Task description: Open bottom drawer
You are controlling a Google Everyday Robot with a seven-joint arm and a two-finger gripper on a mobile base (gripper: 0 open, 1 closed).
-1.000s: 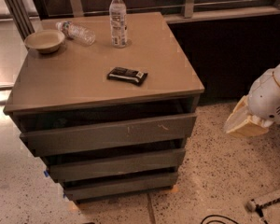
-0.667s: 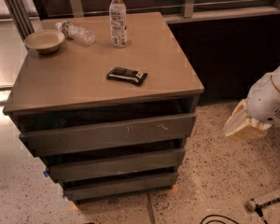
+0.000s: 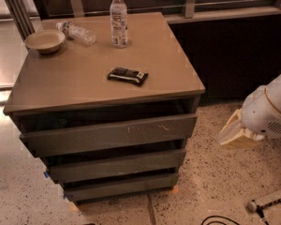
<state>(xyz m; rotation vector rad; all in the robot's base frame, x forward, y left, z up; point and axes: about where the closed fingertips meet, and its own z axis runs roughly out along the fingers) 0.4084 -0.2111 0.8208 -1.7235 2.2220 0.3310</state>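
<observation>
Almost nothing has changed in the last second. The pale beige gripper has only sunk a little and drifted slightly toward the cabinet, and the drawers lie exactly as before. For the task this means, in my judgement, that the opening has not yet begun and the approach is still at its start.

The bottom drawer, a slim, flat, dark grey-brown panel without handle, sits lowest in the cabinet, below the near edge of the tabletop and close to the speckled floor. It looks closed, with only a dark gap above it. Over it are the middle drawer front and the tall top drawer front with pale scratches.

The white rounded arm comes in from the right, beyond the right edge of the tabletop and lower than it. The gripper hangs at its end, pointing mostly down and well apart from the cabinet. It touches nothing. The claw is shut.

On the tabletop are:
- a shallow beige bowl near the far left corner
- a clear plastic bottle lying on its side just beside the bowl
- an upright clear bottle with white cap near the far edge
- a dark flat wrapped bar around the middle

The gripper must, I think, go much lower and further left.
</observation>
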